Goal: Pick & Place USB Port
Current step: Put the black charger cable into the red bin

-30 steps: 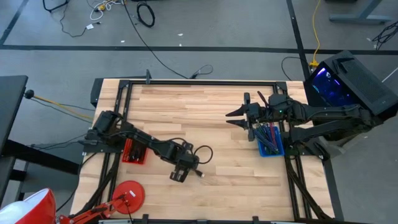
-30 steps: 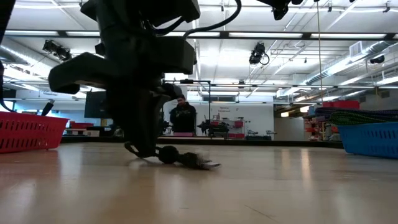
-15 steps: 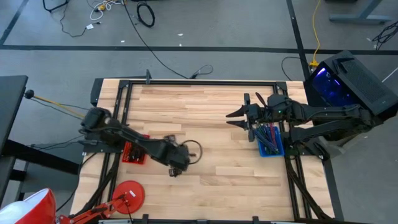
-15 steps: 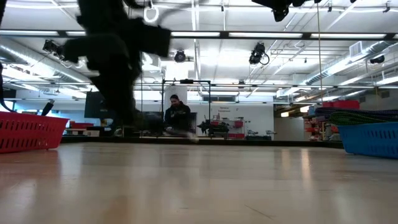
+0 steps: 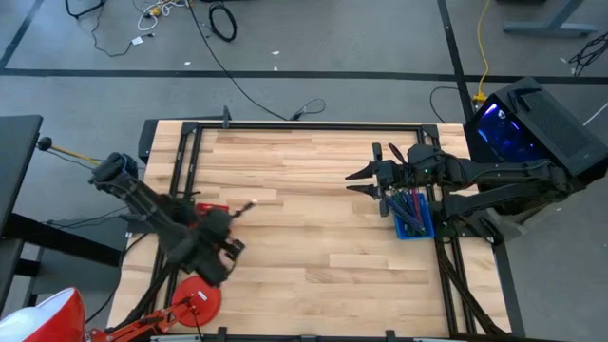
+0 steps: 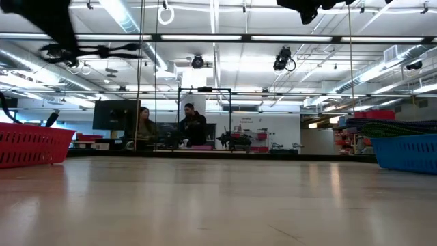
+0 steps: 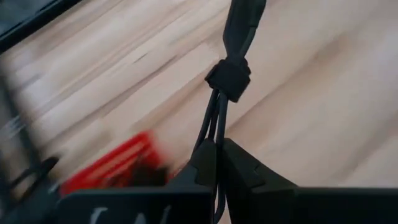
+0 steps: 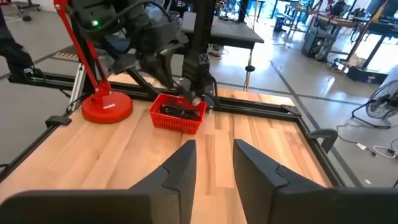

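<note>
The USB cable (image 7: 229,78) is black, bundled with a tie, and has a pale plug end (image 5: 249,204). My left gripper (image 5: 228,220) is shut on it, just right of the red basket (image 5: 204,217), which stands near the table's left edge. In the right wrist view the left arm (image 8: 194,43) stands over that red basket (image 8: 179,113). My right gripper (image 8: 214,165) is open and waits in the air over the table's right half (image 5: 366,180), beside the blue basket (image 5: 413,217). My left gripper pinches the cable's dark strands (image 7: 211,134) between its two fingers (image 7: 245,171), a little behind the tie. The tied bundle and plug (image 7: 244,18) stick out past the fingertips, along the fingers. The cable is lifted clear of the table.
The blue basket holding pens sits under the right arm at the table's right edge. A red lamp base (image 5: 195,296) stands at the near left corner. A black frame (image 5: 304,125) runs round the table. People sit in the room behind (image 6: 192,126). Bare wood (image 5: 313,237) spans the middle.
My left gripper, shut on the cable, has risen from the table's near middle and swung toward the left edge, ending beside the red basket. The cable, which lay on the wood in a loop a second ago, is now lifted clear. The right arm has kept still.
</note>
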